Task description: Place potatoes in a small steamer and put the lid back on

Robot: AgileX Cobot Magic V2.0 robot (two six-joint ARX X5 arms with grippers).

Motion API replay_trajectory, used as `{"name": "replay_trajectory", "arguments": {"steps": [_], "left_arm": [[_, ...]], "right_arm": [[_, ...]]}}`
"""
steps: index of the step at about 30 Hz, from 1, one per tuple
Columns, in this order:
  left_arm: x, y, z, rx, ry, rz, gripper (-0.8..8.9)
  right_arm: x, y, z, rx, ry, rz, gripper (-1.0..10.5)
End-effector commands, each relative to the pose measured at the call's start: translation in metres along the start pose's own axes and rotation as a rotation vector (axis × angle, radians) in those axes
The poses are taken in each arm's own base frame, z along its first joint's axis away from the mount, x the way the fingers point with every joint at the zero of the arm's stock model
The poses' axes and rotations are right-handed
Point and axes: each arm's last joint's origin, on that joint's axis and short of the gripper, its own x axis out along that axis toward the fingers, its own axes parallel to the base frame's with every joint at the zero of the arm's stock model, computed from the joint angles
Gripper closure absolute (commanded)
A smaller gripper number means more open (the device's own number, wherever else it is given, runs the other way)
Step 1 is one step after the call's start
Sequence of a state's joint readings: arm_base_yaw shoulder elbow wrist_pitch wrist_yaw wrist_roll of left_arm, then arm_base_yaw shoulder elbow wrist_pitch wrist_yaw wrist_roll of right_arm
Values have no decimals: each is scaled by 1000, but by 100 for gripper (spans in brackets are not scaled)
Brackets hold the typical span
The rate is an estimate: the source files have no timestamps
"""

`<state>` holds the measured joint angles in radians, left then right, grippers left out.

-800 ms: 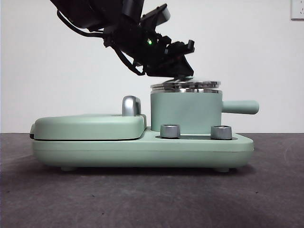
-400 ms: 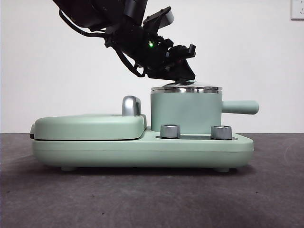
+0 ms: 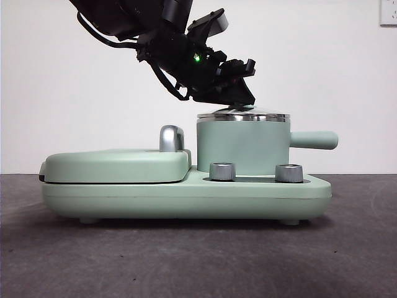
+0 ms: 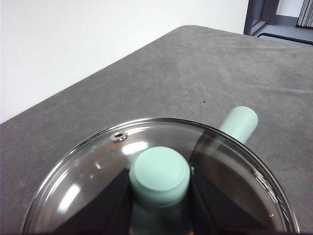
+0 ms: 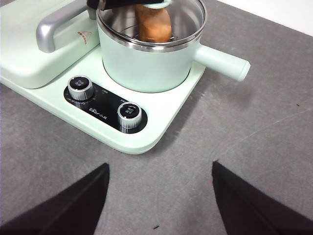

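L gripper (image 3: 239,93) comes in from upper left of front view, big and dark, jaws clamped either side of the mint knob (image 4: 159,175) of the lid (image 4: 161,181). Held by the knob because it's the only graspable part of the glass disc, and it keeps the lid level.

Lid sits centre-right in front view, steel rim flat on the rim of the small steamer (image 3: 243,148); looks fully seated, no visible tilt or gap. L wrist view: knob low centre, glass filling the lower half, vent hole at left of centre, steamer's side handle (image 4: 238,125) poking out upper right.

Potato (image 5: 153,22) is inside the steamer, seen through the glass at top centre of R wrist view, orange-brown, standing roughly on end.

R gripper (image 5: 159,205) parked well apart over bare table (image 5: 254,127), jaws wide apart, holding nothing – waiting clear of the work.

Steamer rests on the cooker base (image 3: 186,195), beside the flat griddle cover (image 3: 115,164) at left; two dials (image 5: 80,87) in front.

Judgement: task nearly done; only release of the knob and withdrawal left.
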<state>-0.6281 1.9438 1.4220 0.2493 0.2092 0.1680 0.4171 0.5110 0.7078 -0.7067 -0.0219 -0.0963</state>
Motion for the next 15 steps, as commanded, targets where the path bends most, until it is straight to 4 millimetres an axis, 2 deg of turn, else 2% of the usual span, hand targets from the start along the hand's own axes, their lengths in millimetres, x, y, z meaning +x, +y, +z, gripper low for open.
{"name": "replay_trajectory", "arguments": {"steps": [1,15], "left_arm": [[4,-2,4,33,-11,-4,799],[4,-3,0,16,52,-14,799]], "right_arm": [[1,0,1,5,-5,-1,623],[1,0,1,5,-5,-1,623]]}}
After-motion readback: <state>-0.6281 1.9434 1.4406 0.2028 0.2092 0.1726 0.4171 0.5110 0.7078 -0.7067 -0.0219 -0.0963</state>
